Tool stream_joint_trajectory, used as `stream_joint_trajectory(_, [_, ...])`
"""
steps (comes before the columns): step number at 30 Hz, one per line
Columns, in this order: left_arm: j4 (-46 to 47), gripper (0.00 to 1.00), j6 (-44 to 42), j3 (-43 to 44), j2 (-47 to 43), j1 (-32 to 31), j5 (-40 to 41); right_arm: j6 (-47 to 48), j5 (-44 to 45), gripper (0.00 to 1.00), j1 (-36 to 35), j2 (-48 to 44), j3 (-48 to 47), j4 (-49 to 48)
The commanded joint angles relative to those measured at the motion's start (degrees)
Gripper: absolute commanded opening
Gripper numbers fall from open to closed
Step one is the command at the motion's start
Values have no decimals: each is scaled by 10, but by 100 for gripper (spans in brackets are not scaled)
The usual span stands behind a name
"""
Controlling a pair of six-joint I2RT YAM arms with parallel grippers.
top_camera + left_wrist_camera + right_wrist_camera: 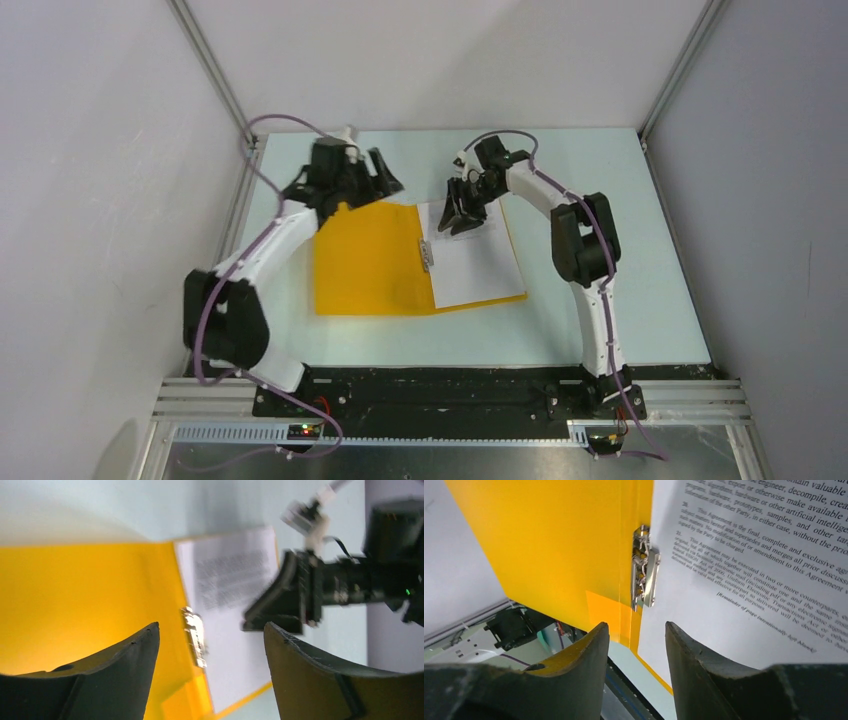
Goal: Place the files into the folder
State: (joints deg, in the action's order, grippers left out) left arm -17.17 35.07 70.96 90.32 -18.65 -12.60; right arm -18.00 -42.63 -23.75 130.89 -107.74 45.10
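The orange-yellow folder [365, 265] lies open and flat on the table. The files [475, 265], white printed sheets, rest on its right cover, beside the metal clip [427, 252] at the spine. My left gripper [385, 175] hovers over the folder's far edge, open and holding nothing. My right gripper [460, 222] hangs over the far end of the files, open and empty too. The left wrist view looks between open jaws [212, 627] at the folder [75, 595], files [235, 600] and right gripper [280, 610]. The right wrist view shows open jaws [636, 627] above the clip [644, 575] and files [744, 580].
The pale table [600, 180] is bounded by white walls with aluminium posts at the far corners [245, 130]. Both arm bases sit on the black rail [440, 390] at the near edge. The right arm's elbow [585, 240] stands just right of the folder.
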Motion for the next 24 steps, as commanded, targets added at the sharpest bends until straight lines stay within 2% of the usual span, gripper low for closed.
stream_joint_trajectory(1, [-72, 81, -117, -4, -86, 97, 54, 82, 31, 53, 16, -87, 10, -2])
stream_joint_trajectory(4, [-120, 85, -134, -26, -117, 159, 71, 108, 61, 61, 53, -131, 57, 1])
stream_joint_trajectory(8, [-156, 98, -115, -68, -127, 254, 55, 135, 79, 69, 107, -176, 121, 8])
stream_joint_trajectory(11, [-161, 99, -84, -111, -119, 318, 32, 140, 92, 75, 152, -197, 166, 8])
stream_joint_trajectory(13, [-154, 100, -71, -133, -92, 343, -12, 143, 101, 77, 175, -196, 185, 7])
stream_joint_trajectory(18, [-126, 100, -74, -140, -42, 357, -160, 174, 109, 82, 203, -160, 200, 9])
stream_joint_trajectory(24, [-97, 100, -50, -104, -24, 336, -252, 241, 62, 83, 195, -96, 167, 27])
